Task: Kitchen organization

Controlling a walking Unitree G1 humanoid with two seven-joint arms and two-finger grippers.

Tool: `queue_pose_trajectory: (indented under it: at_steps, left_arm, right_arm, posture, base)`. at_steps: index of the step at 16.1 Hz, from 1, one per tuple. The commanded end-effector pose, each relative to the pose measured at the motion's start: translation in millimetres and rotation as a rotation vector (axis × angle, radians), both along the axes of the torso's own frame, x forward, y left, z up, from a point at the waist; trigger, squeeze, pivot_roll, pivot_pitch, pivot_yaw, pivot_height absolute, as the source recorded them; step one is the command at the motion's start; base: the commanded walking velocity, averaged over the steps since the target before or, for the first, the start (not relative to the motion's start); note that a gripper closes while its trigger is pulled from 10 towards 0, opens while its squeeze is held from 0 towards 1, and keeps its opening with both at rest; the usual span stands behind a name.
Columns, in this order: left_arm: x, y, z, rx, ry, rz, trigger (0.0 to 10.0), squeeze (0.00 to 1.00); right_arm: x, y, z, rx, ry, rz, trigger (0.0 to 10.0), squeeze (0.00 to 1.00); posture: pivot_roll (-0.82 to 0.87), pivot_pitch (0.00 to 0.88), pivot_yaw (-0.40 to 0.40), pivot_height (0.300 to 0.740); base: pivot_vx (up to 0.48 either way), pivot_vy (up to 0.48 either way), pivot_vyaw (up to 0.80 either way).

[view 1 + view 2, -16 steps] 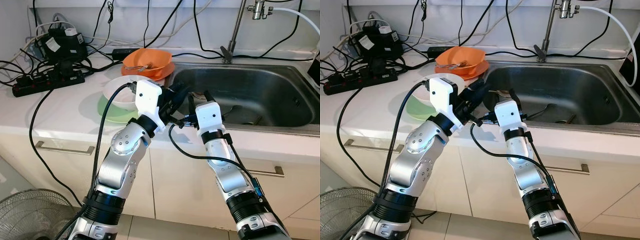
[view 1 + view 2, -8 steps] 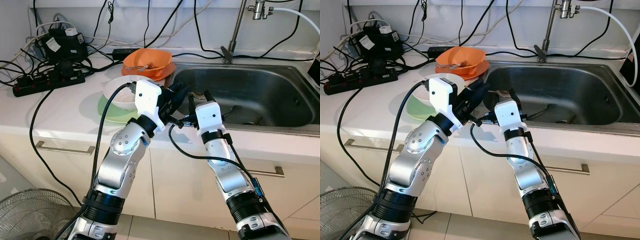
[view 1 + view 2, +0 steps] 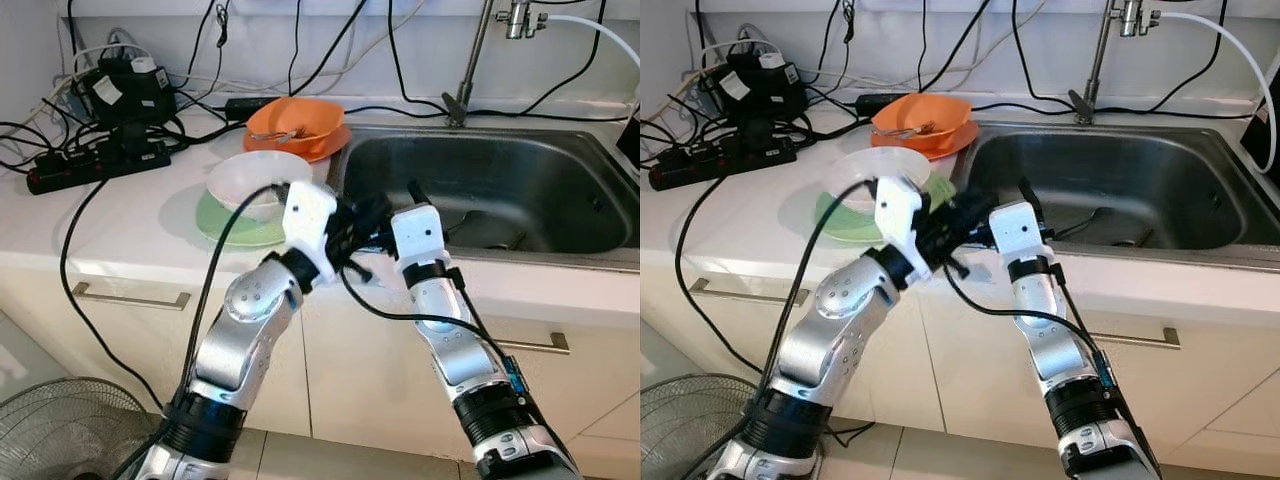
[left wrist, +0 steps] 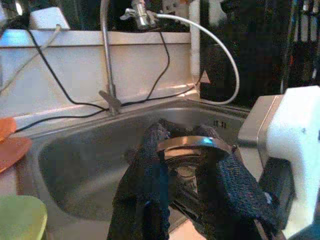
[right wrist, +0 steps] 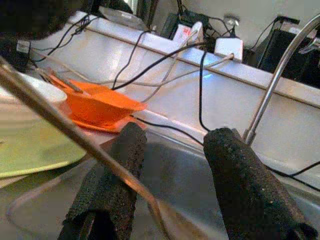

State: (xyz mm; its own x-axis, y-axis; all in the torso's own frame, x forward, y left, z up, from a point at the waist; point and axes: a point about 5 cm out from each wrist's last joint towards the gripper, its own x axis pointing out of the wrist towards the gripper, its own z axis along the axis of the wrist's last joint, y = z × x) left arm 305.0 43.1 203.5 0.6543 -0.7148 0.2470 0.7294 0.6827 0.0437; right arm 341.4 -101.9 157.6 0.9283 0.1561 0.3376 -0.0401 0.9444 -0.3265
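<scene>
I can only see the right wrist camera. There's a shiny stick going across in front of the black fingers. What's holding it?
Observer: The left gripper is. That long silver metal utensil is pinched between its fingers.
Operator: Where are my two arms?
Observer: Both reach over the front left corner of the stainless steel sink. The right gripper is close beside the left one, with its fingers apart.
Operator: Is there anything I shouldn't bump?
Observer: Yes. A black power strip with a tangle of cables lies on the white counter, far to the robot's left.
</scene>
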Motion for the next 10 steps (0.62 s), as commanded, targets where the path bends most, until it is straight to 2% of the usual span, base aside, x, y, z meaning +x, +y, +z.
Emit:
queue_pose_trajectory:
  at_steps: [1,6,8,9,10]
  left_arm:
    - [-3.5,-6.4,-2.4,0.025,0.009,-0.044,10.0,0.0]
    - [-3.2,-4.9,-1.6,0.026,0.009,-0.038,10.0,0.0]
    - [0.9,-1.6,1.2,0.02,-0.005,-0.004,10.0,0.0]
    - [1.5,-0.5,2.0,0.014,-0.008,0.005,10.0,0.0]
    - [2.2,0.5,2.3,0.013,-0.011,0.016,10.0,0.0]
  right_arm:
    - [1.1,4.5,8.0,0.003,-0.03,0.012,10.0,0.0]
    - [1.3,3.9,7.8,0.003,-0.03,0.012,10.0,0.0]
    - [1.0,3.9,7.6,0.004,-0.03,0.012,10.0,0.0]
    - [0.7,4.4,7.5,0.005,-0.031,0.016,3.8,0.0]
    - [0.6,4.4,7.6,0.006,-0.032,0.016,0.0,0.0]
  posture:
    - [0.03,0.0,0.085,0.74]
    - [0.03,0.0,0.082,0.74]
    - [0.04,0.0,0.082,0.74]
    - [0.03,0.0,0.083,0.74]
    - [0.04,0.0,0.082,0.74]
  base:
    - [0.0,0.0,0.0]
    - [0.0,0.0,0.0]
    - [0.0,0.0,0.0]
    - [0.0,0.0,0.0]
    - [0.0,0.0,0.0]
